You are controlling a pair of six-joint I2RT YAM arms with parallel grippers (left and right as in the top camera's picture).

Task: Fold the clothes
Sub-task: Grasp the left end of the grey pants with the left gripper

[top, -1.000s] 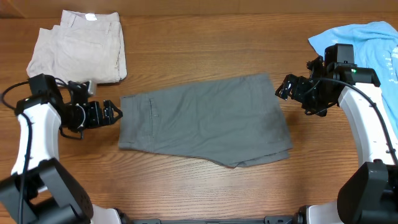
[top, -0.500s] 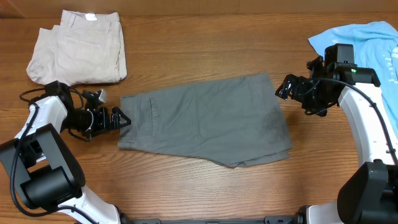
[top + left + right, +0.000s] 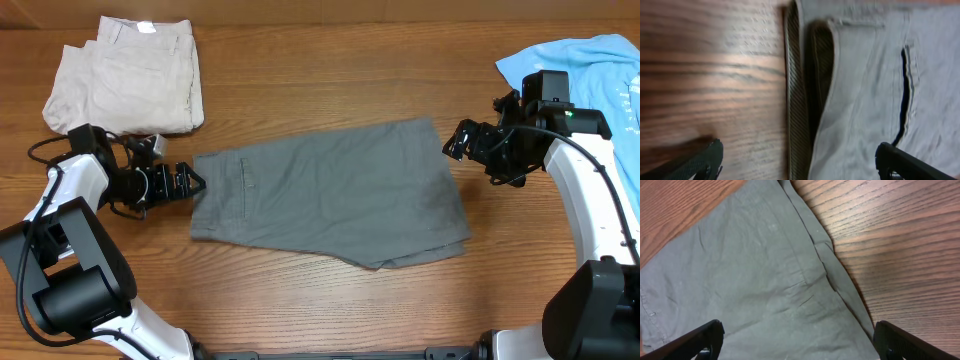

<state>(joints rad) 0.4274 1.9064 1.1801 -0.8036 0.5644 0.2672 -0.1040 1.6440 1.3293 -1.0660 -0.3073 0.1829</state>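
Grey shorts lie flat in the middle of the table, folded lengthwise, with the waistband to the left. My left gripper is open at the waistband's left edge; in the left wrist view its jaws straddle the striped inner waistband, one finger over wood and one over the cloth. My right gripper is open at the shorts' upper right corner. In the right wrist view it hovers over the leg hem, with nothing gripped.
Folded beige shorts rest at the back left, just behind my left arm. A light-blue T-shirt lies bunched at the back right, behind my right arm. Bare wood table shows in front of the shorts.
My left gripper has moved right, up to the waistband edge, with the arm swinging in. The right arm and the shorts have not moved.
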